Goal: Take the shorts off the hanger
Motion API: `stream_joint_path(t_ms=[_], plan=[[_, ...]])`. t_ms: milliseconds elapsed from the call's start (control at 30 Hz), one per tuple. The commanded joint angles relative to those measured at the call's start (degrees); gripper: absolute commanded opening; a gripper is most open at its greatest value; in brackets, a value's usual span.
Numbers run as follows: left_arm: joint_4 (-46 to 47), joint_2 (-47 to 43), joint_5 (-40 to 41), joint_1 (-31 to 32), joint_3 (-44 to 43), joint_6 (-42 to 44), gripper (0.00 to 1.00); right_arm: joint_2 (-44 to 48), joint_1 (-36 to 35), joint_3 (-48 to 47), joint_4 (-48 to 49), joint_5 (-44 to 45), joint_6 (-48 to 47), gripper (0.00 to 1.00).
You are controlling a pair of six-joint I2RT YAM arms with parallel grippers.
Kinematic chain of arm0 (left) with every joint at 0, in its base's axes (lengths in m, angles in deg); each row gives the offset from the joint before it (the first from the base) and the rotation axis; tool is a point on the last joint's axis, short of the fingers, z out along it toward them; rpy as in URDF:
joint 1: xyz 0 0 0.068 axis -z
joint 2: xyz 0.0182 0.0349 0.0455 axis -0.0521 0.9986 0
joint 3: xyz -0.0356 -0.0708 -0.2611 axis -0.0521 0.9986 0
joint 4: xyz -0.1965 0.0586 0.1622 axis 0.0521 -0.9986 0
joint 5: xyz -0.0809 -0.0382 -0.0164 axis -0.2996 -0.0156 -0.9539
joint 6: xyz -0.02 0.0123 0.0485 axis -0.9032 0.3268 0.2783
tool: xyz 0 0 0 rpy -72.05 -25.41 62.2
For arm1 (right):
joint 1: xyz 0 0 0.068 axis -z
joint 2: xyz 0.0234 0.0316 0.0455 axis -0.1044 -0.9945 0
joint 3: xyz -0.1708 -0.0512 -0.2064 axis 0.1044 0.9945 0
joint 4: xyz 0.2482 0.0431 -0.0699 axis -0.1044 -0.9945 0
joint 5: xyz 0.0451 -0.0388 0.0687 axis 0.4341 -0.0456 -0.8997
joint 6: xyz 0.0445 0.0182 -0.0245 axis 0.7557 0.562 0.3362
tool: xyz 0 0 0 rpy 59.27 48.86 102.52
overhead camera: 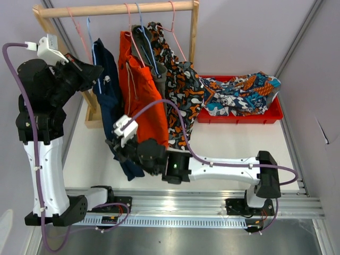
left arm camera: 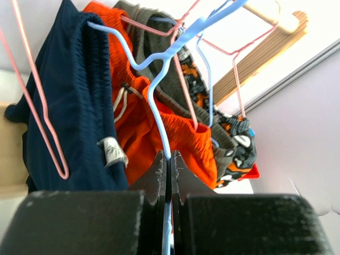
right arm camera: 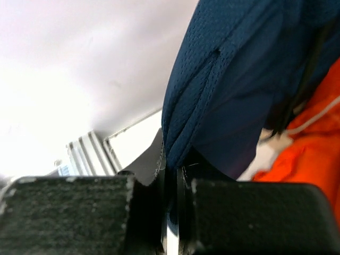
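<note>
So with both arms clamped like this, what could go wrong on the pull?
The left jaws pinch only the thin wire of the blue hanger; a hard tug could twist it or slip it free.
The right jaws hold just the hem edge of the navy shorts, so the fabric may slide out.
The navy shorts hang close beside the orange shorts, which could get dragged along.

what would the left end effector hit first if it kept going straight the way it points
Shut on the blue hanger, the left end effector would probably meet the orange shorts first; the navy shorts hang just beside that line.
</note>
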Motion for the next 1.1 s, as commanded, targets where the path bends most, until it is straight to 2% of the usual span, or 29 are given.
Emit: stream_joint_path(t_ms=[0, 233, 533, 667, 833, 1067], plan=[[7.2, 1.2, -0.1, -2.4, -4.6, 0.9, 0.00, 5.0, -7.7, 6.1, 1.4, 5.4, 1.4, 0.00], [7.9, 3.0, -0.5, -4.1, -4.8, 1.9, 0.00, 8.7, -14.9, 13.8, 2.1, 12.2, 4.8, 0.00], [9.3, 2.4, -3.8, -4.6, -2.8, 2.2, 0.00, 8.1, -15.3, 15.6, 4.9, 14.8, 4.5, 0.00], [9.5, -1.4, -6.7, -4.6, 3.1, -0.4, 0.00, 7.0, -10.5, 12.6, 6.4, 12.6, 2.2, 0.00], [9.8, -10.7, -9.6, -4.6, 12.7, -4.2, 0.00, 1.7, 1.9, 1.2, 2.5, 4.8, -1.1, 0.00], [0.4, -18.8, -5.8, -3.5, 18.6, -5.6, 0.00, -3.3, 13.2, -14.2, -3.1, -1.3, -2.8, 0.00]])
